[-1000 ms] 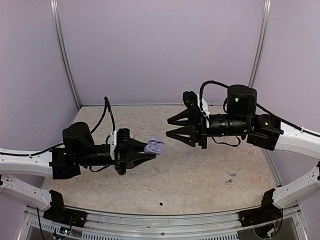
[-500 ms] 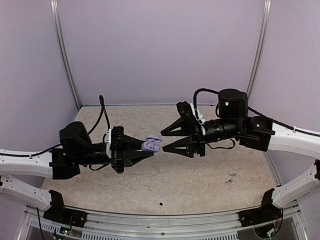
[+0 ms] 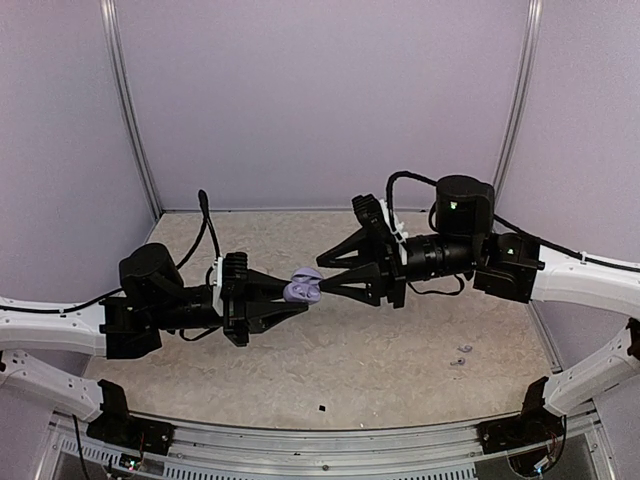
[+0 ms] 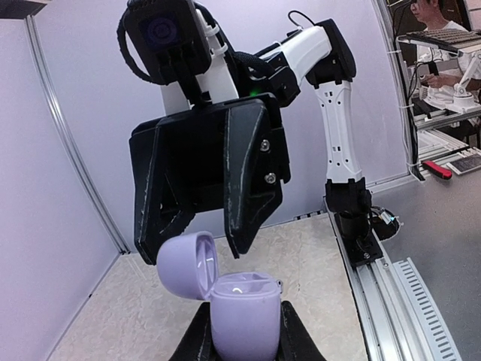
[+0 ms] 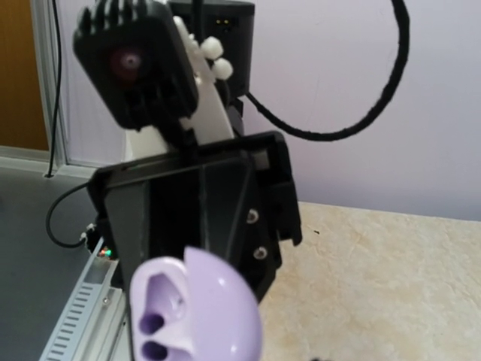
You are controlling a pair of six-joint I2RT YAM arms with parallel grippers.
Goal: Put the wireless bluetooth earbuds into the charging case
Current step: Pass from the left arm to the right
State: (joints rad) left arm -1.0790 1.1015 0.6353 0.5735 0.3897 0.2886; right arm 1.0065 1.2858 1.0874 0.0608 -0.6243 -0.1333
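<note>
Right claw [image 3: 322, 282] swings in and narrows, jaws parted and empty-looking at the case [image 3: 304, 289] lip, yet the earbuds [image 3: 463, 349] lie well apart on the table [image 3: 400, 375]! Left claw [image 3: 296, 298] clamps the case mid-air, lid flipped back, mouth and long axis aimed at the right claw.

Blocking the air over the worktop's [image 3: 350, 385] middle with both arms, tip to tip. Clamping the open charging case [image 3: 303, 290] in the left fingers [image 3: 268, 303], straddling its lid with the right fingers [image 3: 350, 272]. Leaving passage underneath and along the back wall [image 3: 330, 100]. Dotting the right edge with two tiny earbuds [image 3: 464, 349].
</note>
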